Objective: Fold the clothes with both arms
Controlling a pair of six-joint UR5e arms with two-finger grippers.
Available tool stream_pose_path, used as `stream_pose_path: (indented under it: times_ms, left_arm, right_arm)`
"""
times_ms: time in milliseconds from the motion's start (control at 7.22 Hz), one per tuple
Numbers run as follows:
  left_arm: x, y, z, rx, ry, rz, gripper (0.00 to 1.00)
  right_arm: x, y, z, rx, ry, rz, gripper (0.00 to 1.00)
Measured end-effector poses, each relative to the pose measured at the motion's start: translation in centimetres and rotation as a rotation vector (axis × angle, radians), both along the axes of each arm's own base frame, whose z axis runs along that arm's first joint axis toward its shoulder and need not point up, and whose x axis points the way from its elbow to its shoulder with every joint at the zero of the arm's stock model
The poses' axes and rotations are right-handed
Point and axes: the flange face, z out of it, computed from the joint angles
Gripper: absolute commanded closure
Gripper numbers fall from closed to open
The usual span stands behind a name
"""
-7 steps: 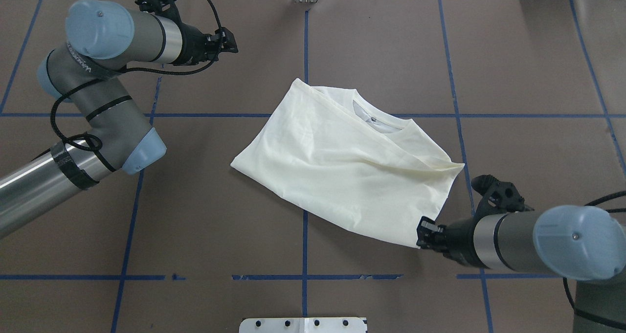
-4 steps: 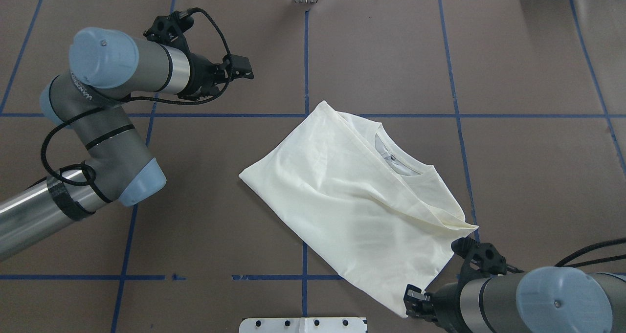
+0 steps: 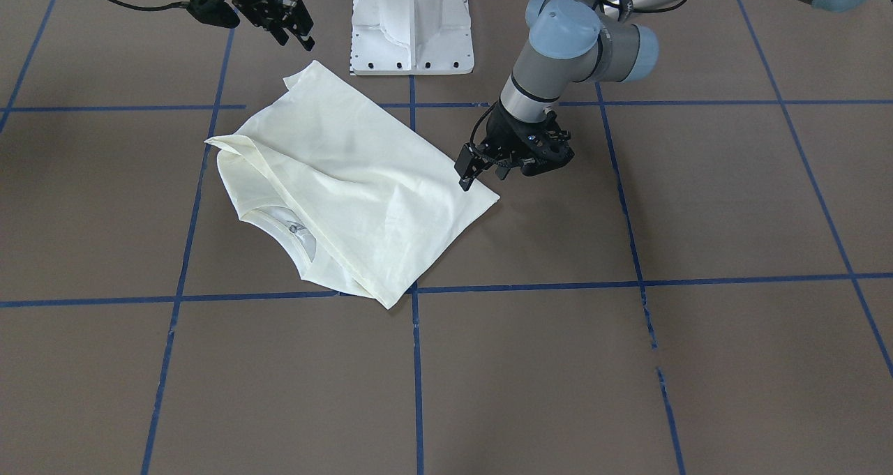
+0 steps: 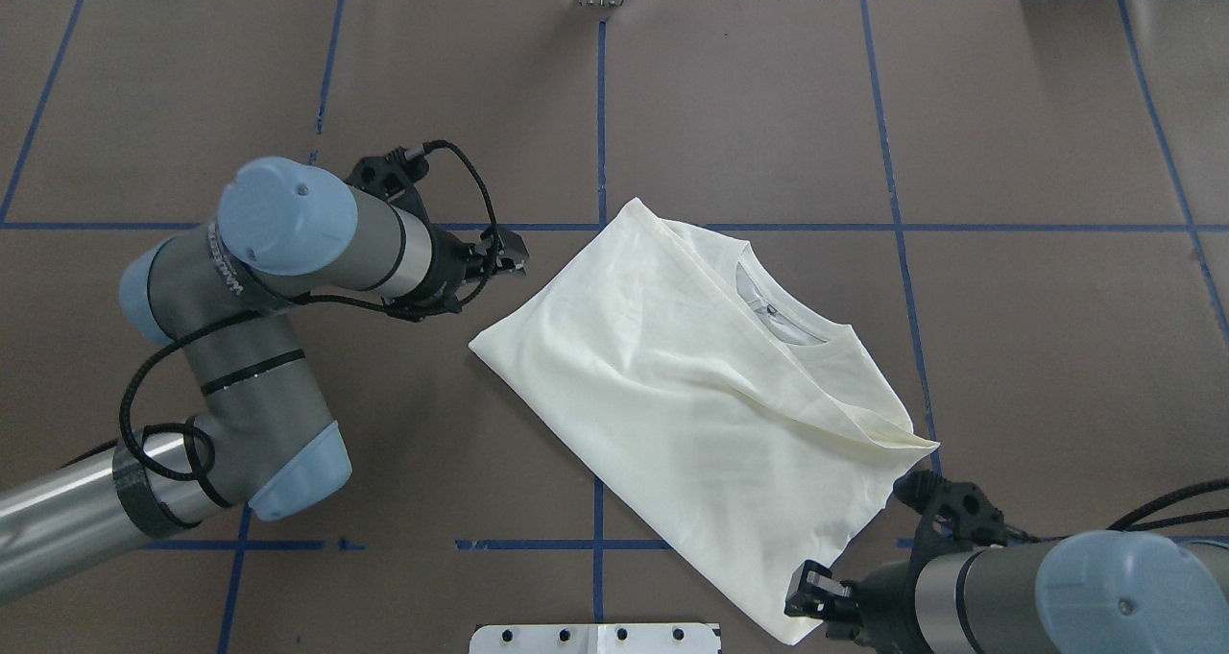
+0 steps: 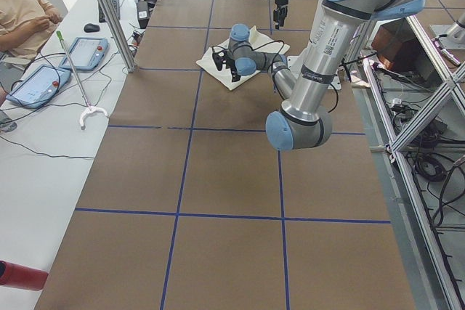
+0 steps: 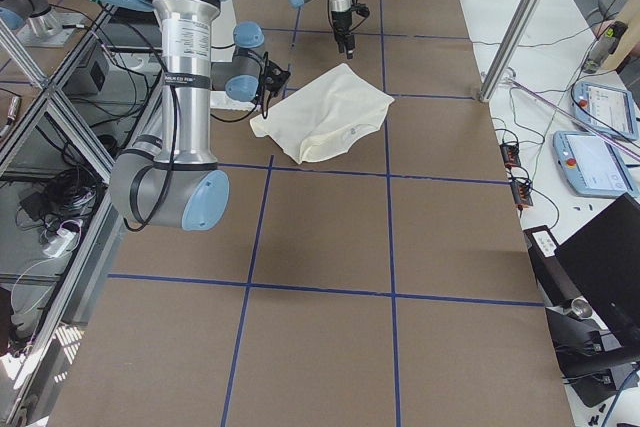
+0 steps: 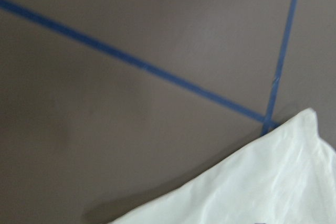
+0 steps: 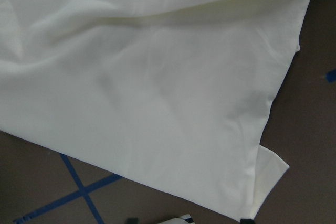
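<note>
A brown-covered surface [image 4: 749, 107] is seen, marked into large squares by blue tape lines [image 4: 1047, 227], w/ a white pedestal base [image 3: 411, 21] set at the middle of one long edge. In the exterior left view a person [image 5: 22, 12] is shown at a white side surface [image 5: 43, 150], on which a grey-blue pendant [image 5: 38, 85], a 2nd pendant [image 5: 89, 52], a mouse [image 5: 91, 27] & a white reacher stick [image 5: 73, 74] are laid, and a red cylinder [image 5: 18, 275] is cut off at the bottom corner. In the exterior right view an alu. frame post [image 6: 515, 22], cable bundles [image 6: 60, 197] under the frame & a black screen [image 6: 600, 267] are seen beside the brown-covered surface.
</note>
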Motion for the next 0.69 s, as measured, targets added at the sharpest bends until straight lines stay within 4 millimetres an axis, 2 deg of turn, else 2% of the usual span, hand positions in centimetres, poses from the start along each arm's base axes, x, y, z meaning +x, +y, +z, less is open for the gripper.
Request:
stream_pose_path:
  times_ms: [139, 277, 416, 554, 693]
  left_arm:
    - [1.0, 0.4, 1.1, -0.039, -0.018, -0.001, 0.28]
    - [1.6, 0.5, 1.6, -0.057, -0.029, -0.001, 0.3]
    - [2.1, 0.5, 2.1, -0.065, -0.038, 0.002, 0.34]
    - [2.6, 0.5, 2.5, -0.068, -0.044, 0.004, 0.43]
    - [2.9, 0.4, 2.9, -0.068, -0.041, 0.004, 0.75]
  right_arm:
    - [0.8, -2.0, 0.2, 0.002, 0.004, 0.049, 0.0]
    - [1.1, -3.2, 0.6, 0.003, 0.013, 0.078, 0.0]
    - [1.3, -3.7, 0.8, 0.002, 0.017, 0.09, 0.0]
    - [1.3, -3.9, 0.9, 0.002, 0.019, 0.094, 0.0]
    - [1.4, -3.9, 0.9, 0.002, 0.02, 0.095, 0.0]
